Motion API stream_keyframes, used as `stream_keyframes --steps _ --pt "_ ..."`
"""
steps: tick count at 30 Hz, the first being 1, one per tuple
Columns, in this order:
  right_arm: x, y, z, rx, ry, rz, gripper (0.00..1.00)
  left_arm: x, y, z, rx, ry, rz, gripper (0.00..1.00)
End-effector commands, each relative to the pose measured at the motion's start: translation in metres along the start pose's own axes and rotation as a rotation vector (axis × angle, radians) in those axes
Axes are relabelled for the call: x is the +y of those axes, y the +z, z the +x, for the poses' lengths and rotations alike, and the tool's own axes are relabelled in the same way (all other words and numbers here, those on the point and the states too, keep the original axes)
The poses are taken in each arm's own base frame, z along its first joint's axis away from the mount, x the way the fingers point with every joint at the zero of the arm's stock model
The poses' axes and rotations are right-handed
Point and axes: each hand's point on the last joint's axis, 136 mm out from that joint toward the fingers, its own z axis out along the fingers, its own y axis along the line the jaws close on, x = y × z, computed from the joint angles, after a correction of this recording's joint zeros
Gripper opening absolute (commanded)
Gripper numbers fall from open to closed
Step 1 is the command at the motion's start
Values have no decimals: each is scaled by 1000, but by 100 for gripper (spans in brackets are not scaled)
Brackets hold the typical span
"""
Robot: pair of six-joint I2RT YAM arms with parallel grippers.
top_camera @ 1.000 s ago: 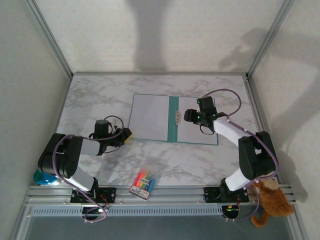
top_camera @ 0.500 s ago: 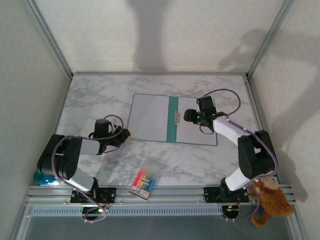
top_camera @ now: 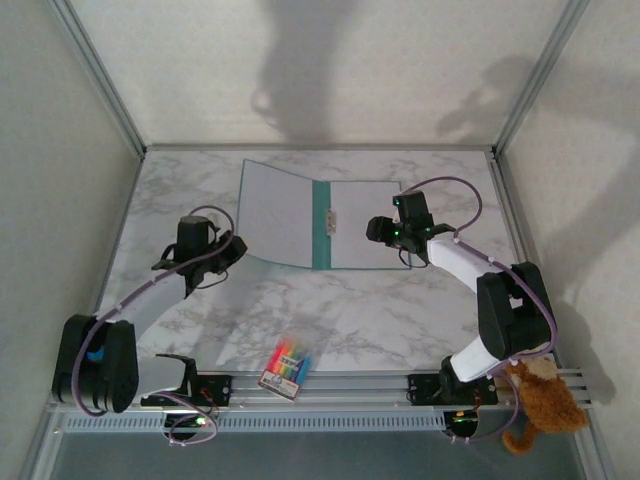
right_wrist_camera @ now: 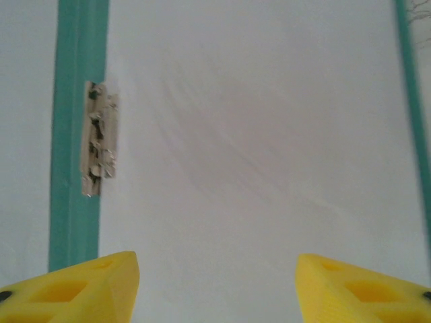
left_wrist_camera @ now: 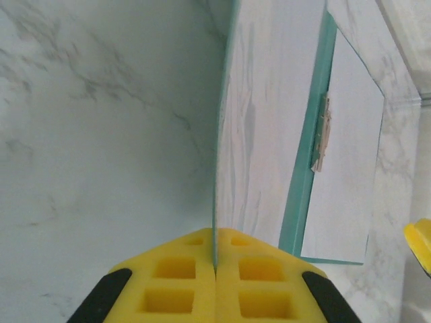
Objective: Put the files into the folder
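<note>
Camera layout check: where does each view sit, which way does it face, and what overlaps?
Top external: above and behind the arm bases, looking down on the table; both arms, left gripper and right gripper show.
Left wrist: on the left wrist, looking past its shut gripper, clamped on the folder cover's edge.
Right wrist: on the right wrist, facing down onto the files between its open gripper.
Shared: all three see the teal spine and metal clip.

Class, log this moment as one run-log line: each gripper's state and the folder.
left gripper: shut on folder, left cover edge | right gripper: open over right-hand file near metal clip | folder: open on table
</note>
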Motion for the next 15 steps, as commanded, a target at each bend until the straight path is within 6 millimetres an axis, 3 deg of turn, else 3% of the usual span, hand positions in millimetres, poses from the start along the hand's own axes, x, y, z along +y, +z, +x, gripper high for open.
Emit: stream_keyframes --steps 1,15 --pt "4 -5 -4 -16 5 -16 63 16 -23 -17 -41 52 -187 5" --pt "5 -3 -3 1 9 -21 63 0 -77 -58 -18 225 -436 4"
